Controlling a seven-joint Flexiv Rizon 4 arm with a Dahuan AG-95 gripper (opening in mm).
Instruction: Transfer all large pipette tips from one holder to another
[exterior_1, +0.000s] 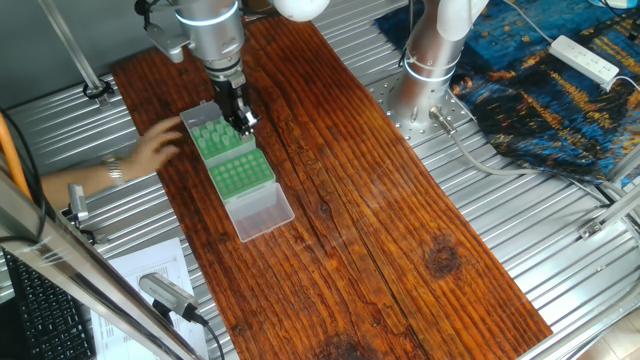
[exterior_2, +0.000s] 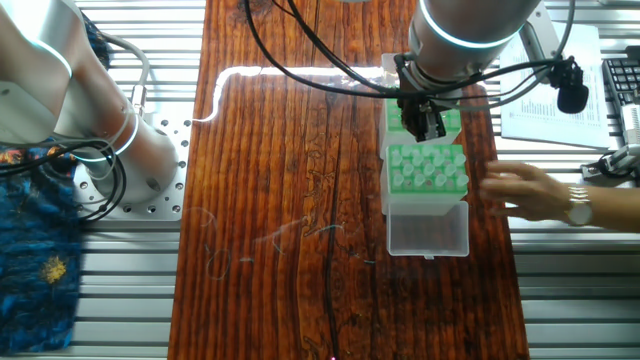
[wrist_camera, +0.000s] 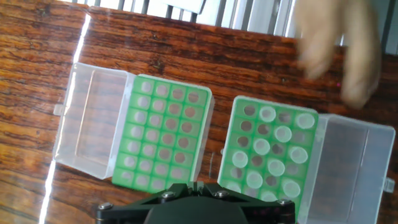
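silver arm (exterior_1: 212, 25), black gripper (exterior_1: 240, 118), black cables (exterior_2: 300, 70)

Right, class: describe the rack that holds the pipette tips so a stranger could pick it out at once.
Find the long wooden board on the metal table. Two green racks sit side by side on it, each with a clear lid hinged open. The loaded rack is the one nearer the person's hand: whitish pipette tips fill many holes, whereas its neighbour stands empty.

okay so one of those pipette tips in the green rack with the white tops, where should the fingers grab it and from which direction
Grip a pipette tip by its wide round top, coming straight down from above. In the hand view only the whitish collars show, standing in the holes of the right green rack; the tapered bodies are sunk below. Neighbouring tips sit close, so the fingers likely need a narrow opening around one collar.
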